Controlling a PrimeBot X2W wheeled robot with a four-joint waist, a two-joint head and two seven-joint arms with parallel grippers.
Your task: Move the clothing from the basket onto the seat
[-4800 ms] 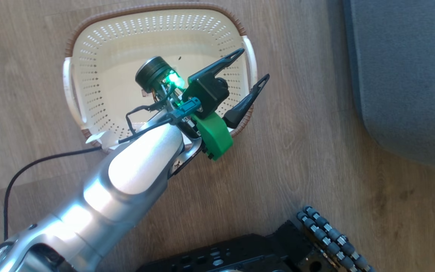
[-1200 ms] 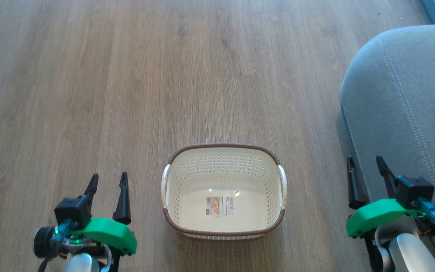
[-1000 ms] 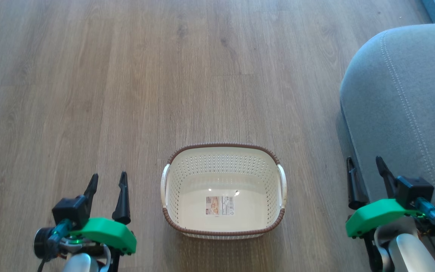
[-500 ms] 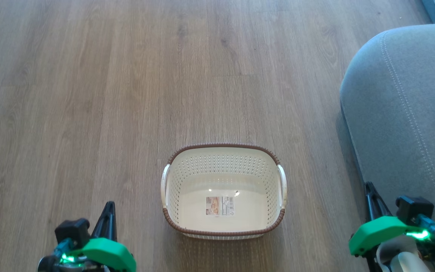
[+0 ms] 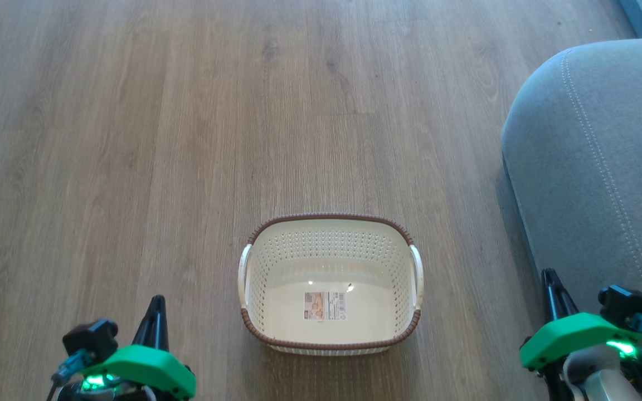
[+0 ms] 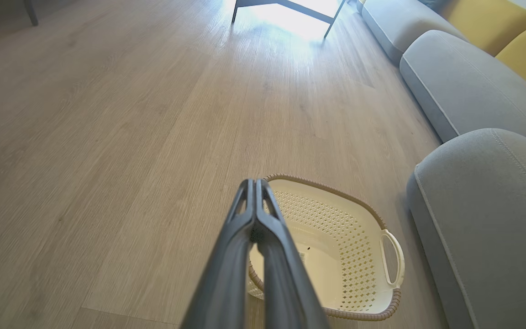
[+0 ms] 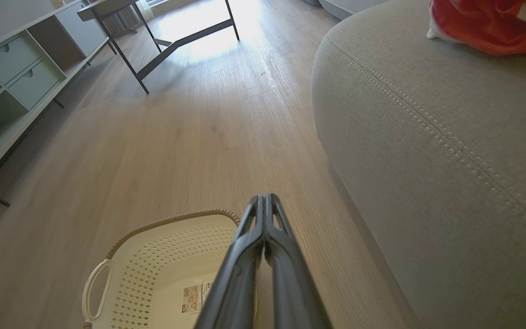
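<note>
Clothing (image 7: 486, 23) is lying red and white on the seat (image 5: 594, 167), at the far right edge of the head view and the upper right of my right wrist view. The basket (image 5: 329, 248) is sitting at lower centre on the floor (image 5: 187, 139) with only its sticker (image 5: 325, 305) showing inside. I am judging the job done, though the pile is running off frame and I cannot count its pieces. That is why I am holding both arms low and clear. My left gripper (image 5: 157, 305) is hanging at the lower left, well apart from the basket. My right gripper (image 5: 550, 278) is hanging at the lower right, just beside the seat's front edge. I am holding both pairs of jaws pressed together on nothing, since I am seeing nothing left to lift.
</note>
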